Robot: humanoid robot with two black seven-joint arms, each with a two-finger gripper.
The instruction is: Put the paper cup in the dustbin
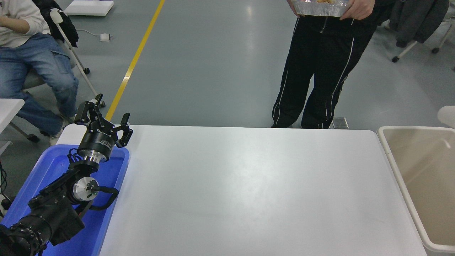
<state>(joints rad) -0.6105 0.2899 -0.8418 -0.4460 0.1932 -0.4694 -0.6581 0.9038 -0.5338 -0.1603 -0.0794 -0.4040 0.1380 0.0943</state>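
Only the white bottom end of the paper cup (448, 116) shows at the right edge of the head view, above the far end of the dustbin (385, 145). The dustbin is a large beige bin with a thick off-white rim, standing off the table's right side. My right gripper is out of view past the right edge, so what holds the cup is hidden. My left gripper (103, 115) is open and empty, parked at the lower left over the blue tray.
A blue plastic tray (49, 167) sits at the table's left end under my left arm. A person in black trousers (320, 71) stands at the far side holding a foil food tray (321, 7). Another person sits at the top left.
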